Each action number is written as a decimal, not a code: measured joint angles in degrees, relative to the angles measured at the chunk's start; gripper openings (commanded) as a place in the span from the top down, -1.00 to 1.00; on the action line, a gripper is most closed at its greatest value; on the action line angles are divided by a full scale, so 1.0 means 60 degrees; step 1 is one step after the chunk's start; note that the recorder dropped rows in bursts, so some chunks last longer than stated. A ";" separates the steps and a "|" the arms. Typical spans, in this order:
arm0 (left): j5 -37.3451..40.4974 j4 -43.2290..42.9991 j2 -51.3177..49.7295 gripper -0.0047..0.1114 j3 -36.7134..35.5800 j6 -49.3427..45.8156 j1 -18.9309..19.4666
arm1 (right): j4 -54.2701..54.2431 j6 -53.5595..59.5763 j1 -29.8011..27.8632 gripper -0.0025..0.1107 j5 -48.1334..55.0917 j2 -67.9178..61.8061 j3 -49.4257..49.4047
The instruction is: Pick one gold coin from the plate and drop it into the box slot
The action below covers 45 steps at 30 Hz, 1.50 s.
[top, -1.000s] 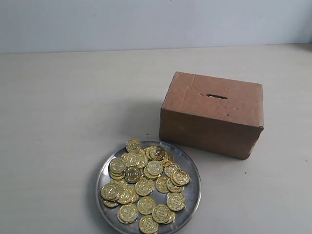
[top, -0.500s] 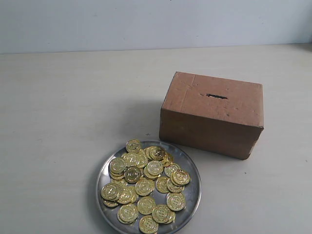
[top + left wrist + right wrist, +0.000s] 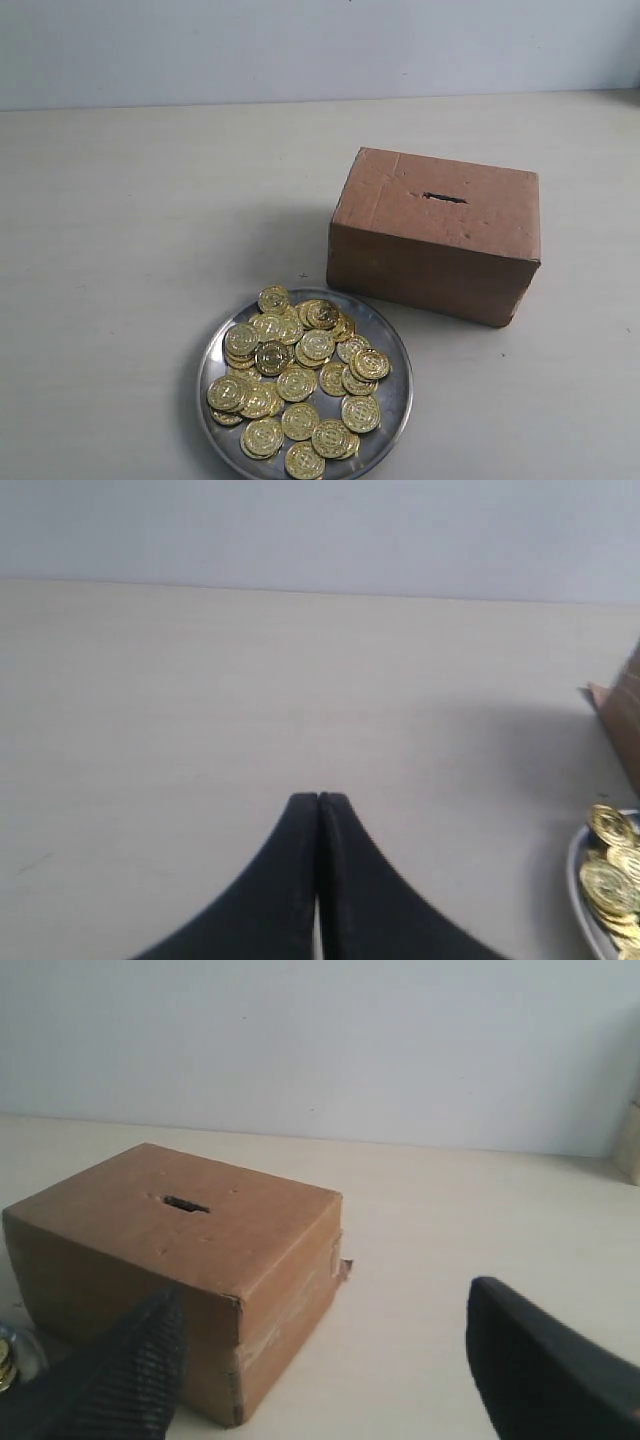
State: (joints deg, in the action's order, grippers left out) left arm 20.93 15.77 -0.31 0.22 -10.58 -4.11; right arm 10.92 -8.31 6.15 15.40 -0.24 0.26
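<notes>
A round silver plate [image 3: 392,396] sits at the front of the table and holds a heap of several gold coins [image 3: 300,380]. Behind it to the right stands the brown cardboard box [image 3: 435,235], with the dark slot [image 3: 444,197] in its top face. Neither gripper shows in the exterior view. In the left wrist view my left gripper [image 3: 318,800] is shut and empty over bare table, with the plate's edge [image 3: 580,900] and a few coins [image 3: 608,865] off to one side. In the right wrist view my right gripper [image 3: 325,1305] stands wide open, the box [image 3: 180,1260] and slot [image 3: 185,1204] just beyond it.
The pale table [image 3: 150,220] stretches to a light wall [image 3: 300,50] behind. A beige object [image 3: 630,1140] shows at the edge of the right wrist view.
</notes>
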 measured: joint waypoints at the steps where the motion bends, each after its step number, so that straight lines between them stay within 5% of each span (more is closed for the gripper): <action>1: 0.0000 0.0000 0.0000 0.92 0.0000 0.0000 0.0313 | -0.0014 0.0000 -0.0181 -0.33 0.0000 0.0000 0.0000; 8: 0.0000 0.0000 0.0000 0.92 0.0000 0.0000 0.1422 | -0.0014 0.0000 -0.0830 -0.33 0.0017 0.0000 0.0000; 45: 0.0000 0.0095 0.0000 0.92 0.0000 0.0000 0.1422 | -0.0272 0.0043 -0.0877 -0.27 0.0107 0.0000 0.0000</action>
State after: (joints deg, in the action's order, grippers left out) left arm 20.93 16.34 -0.31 0.22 -10.58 4.42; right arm 9.29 -8.06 0.89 16.05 -0.24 0.26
